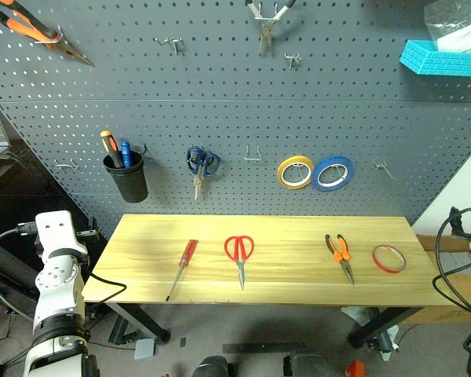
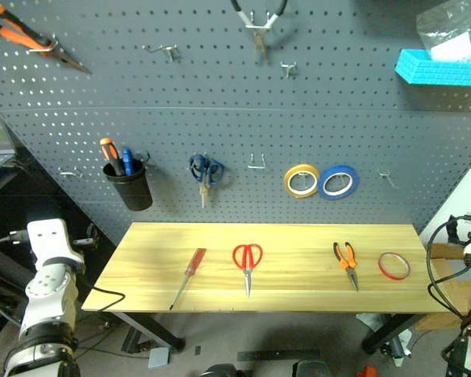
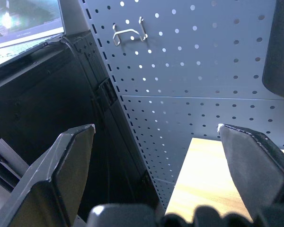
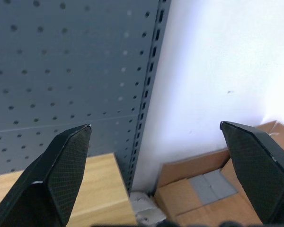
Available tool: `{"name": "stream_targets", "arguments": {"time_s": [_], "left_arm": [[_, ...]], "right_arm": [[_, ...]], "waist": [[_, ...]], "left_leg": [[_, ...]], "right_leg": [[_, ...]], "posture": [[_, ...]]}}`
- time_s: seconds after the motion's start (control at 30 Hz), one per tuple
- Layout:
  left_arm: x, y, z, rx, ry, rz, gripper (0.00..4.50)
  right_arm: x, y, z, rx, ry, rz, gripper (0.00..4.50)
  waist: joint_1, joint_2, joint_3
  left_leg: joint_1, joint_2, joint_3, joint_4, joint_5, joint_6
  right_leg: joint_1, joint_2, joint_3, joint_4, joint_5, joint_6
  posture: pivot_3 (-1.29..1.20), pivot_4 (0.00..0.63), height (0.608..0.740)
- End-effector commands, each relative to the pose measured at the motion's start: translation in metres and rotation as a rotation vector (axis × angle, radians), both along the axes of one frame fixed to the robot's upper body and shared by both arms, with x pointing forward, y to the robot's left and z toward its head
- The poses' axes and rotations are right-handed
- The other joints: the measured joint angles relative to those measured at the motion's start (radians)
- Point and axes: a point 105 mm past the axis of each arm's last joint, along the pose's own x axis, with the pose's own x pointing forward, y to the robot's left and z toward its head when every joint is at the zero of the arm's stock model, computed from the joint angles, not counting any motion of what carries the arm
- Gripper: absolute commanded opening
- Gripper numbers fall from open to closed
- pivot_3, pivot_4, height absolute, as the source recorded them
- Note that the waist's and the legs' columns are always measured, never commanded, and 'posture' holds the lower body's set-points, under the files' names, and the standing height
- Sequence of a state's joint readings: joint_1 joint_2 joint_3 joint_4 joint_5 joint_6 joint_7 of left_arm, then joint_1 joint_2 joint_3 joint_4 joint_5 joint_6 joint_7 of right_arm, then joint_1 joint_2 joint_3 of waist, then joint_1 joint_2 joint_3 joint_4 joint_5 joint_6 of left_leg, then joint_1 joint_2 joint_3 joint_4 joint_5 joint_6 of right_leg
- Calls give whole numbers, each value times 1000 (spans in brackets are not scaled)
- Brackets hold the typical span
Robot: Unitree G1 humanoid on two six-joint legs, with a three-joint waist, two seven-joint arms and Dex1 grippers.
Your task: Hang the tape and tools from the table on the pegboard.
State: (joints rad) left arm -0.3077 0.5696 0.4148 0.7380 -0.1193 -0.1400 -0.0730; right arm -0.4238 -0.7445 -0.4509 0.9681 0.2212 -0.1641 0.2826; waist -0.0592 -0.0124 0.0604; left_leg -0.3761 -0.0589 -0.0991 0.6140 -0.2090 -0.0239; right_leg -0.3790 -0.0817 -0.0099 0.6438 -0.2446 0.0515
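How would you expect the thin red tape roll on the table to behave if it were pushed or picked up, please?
The red tape roll lies flat on the table, so it should slide, not roll. It is a thin hollow ring: probably light, perhaps slightly squashable. Set on edge, it could roll.

The pegboard [image 1: 220,118] is dark grey-blue, dotted all over with a regular grid of small holes. Below it the table [image 1: 290,283] has a pale yellow wooden top on black legs. On it lie, from left to right, a red-handled screwdriver [image 1: 182,268], red-handled scissors [image 1: 239,255] with steel blades, orange-and-black pliers [image 1: 340,254] and a thin red tape [image 1: 388,258]. On the board hang blue-handled scissors [image 1: 201,166], a yellow roll [image 1: 295,172] beside a blue roll [image 1: 333,173], and a black cup [image 1: 127,177] with orange and blue screwdriver handles. Far right sits a turquoise bin [image 1: 443,59] patterned like brickwork.
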Motion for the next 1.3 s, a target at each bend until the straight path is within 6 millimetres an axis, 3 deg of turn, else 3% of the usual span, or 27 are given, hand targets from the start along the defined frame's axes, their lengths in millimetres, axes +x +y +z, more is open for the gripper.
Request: {"name": "stream_targets", "arguments": {"time_s": [0.03, 0.3, 0.47, 0.5, 0.63, 0.73, 0.8, 0.87, 0.97, 1.07, 1.17, 1.3], "left_arm": [[-1, 9, 24, 39, -80, 41, 4479], [-6, 11, 22, 51, -71, 61, 4479], [1, -26, 10, -30, -54, -66, 4479], [4, -37, 7, -43, -35, -102, 4479], [22, -112, 6, -89, 27, -358, 4479], [28, -138, 8, -110, 64, -425, 4479], [33, -185, 16, -178, 55, -620, 4479], [34, -217, 22, -177, 71, -752, 4479], [30, -246, 27, -110, 112, -922, 4479], [13, -295, 39, -77, 144, -1243, 4479], [-4, -321, 46, 0, 156, -1454, 4479], [-11, -344, 52, 96, 154, -1599, 4479]], "right_arm": [[5, -4, 21, -31, -63, 1, 4500], [12, 7, 19, -50, -41, 60, 4500], [23, 41, -4, -18, 44, 214, 4500], [25, 48, -9, 13, 55, 236, 4500], [27, 83, -26, 129, 121, 345, 4500], [23, 92, -32, 145, 182, 349, 4500], [21, 95, -46, 147, 298, 340, 4500], [20, 99, -52, 152, 354, 354, 4500], [22, 101, -54, 146, 394, 349, 4500], [26, 100, -62, 181, 459, 331, 4500], [31, 104, -65, 180, 498, 343, 4500], [41, 103, -69, 177, 527, 334, 4500]], "waist": [[0, 0, 0], [0, 0, 0], [0, -2, 1], [0, -2, 1], [4, -5, 12], [4, -3, 22], [1, -3, 41], [1, -3, 56], [-2, -3, 87], [-19, -4, 118], [-27, -6, 148], [-28, -7, 179]], "left_leg": [[0, 0, 0, 0, 0, 0], [1, 0, 0, 0, 0, 0], [1, 0, -1, 0, 0, 0], [1, 0, -2, 0, 0, 0], [3, 0, -6, 0, 0, 0], [2, -1, -6, 1, 0, 0], [2, 0, -6, 1, 0, 0], [2, 0, -6, 1, 0, 0], [1, 0, -2, 1, 0, 0], [-6, 1, 3, 1, 0, 0], [-11, 1, 5, 1, 0, 1], [-14, 1, 5, 1, -1, 3]], "right_leg": [[0, 0, 0, 0, 0, 0], [1, 0, 1, 0, 0, 0], [1, -1, 1, 0, 0, 0], [1, -1, 1, 0, 0, 0], [5, -1, 0, 0, 0, 0], [4, -1, 0, 0, -1, -1], [4, -1, 0, 0, -1, -1], [3, -1, -1, 0, -2, -3], [2, -1, 0, 0, -2, -3], [-6, 0, 2, 1, 0, -1], [-10, 0, 2, 1, 1, -2], [-13, 0, 2, 1, 3, -5]], "posture": [[-80, 0, 740], [-74, 0, 740], [-83, 23, 740], [-87, 28, 740], [-110, 71, 740], [-132, 104, 740], [-148, 128, 740], [-164, 157, 740], [-181, 198, 740], [-187, 233, 740], [-182, 260, 740], [-164, 294, 740]]}}
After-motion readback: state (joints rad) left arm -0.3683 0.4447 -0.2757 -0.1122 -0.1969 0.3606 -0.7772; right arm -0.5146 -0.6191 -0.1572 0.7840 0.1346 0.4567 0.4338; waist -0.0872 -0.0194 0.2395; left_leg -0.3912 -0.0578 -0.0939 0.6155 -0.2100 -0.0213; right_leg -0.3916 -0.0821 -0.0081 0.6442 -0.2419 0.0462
